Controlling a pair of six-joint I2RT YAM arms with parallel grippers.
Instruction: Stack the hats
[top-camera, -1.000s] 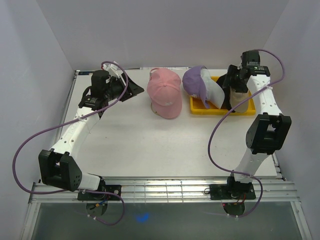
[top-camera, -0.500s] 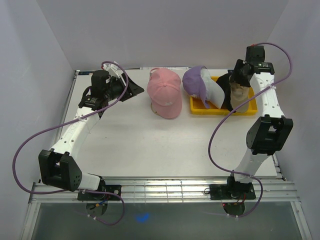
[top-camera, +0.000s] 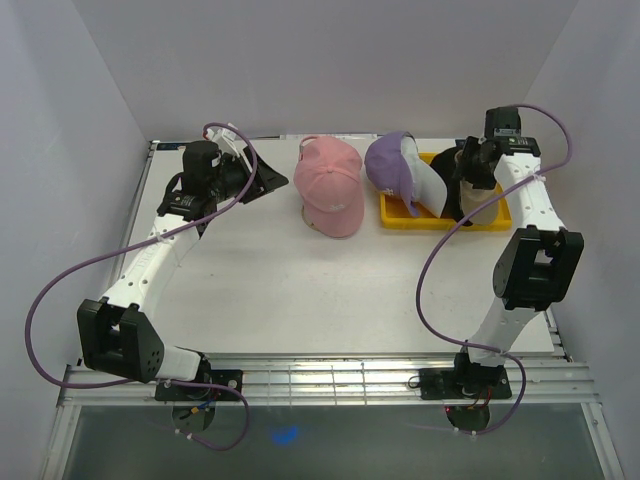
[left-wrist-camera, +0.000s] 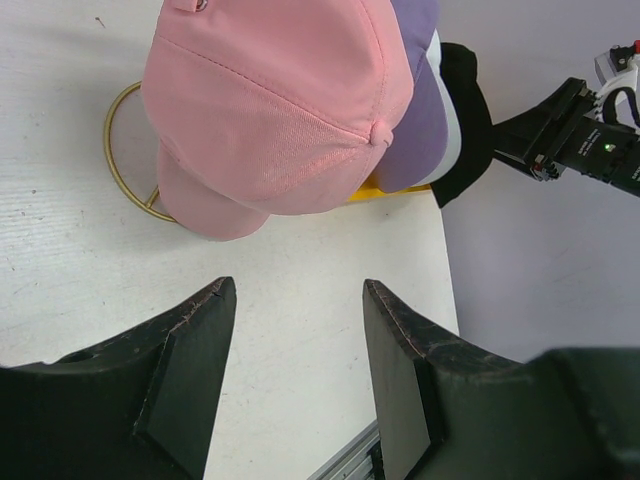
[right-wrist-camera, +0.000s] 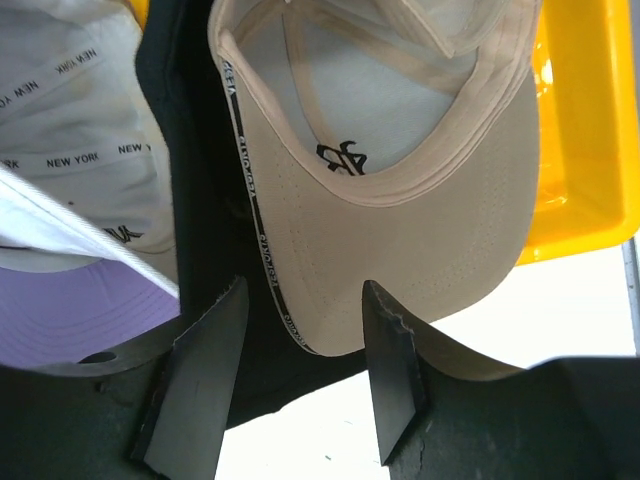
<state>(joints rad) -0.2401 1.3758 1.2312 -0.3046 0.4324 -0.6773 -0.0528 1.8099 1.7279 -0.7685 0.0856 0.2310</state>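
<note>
A pink hat rests on a gold wire stand at mid-table. A purple hat with a white brim leans over the left end of the yellow tray. In the tray a black hat lies under a cream-white hat that is turned inside up. My right gripper hovers open over the cream brim's edge and the black hat. My left gripper is open and empty, left of the pink hat.
The tray's yellow wall stands just right of the cream hat. The table's right edge and the side wall are close to my right arm. Bare white tabletop lies in front of the hats.
My right wrist lifted back from the tray, then came down again over the cream hat. The left arm and all the hats have stayed put.
</note>
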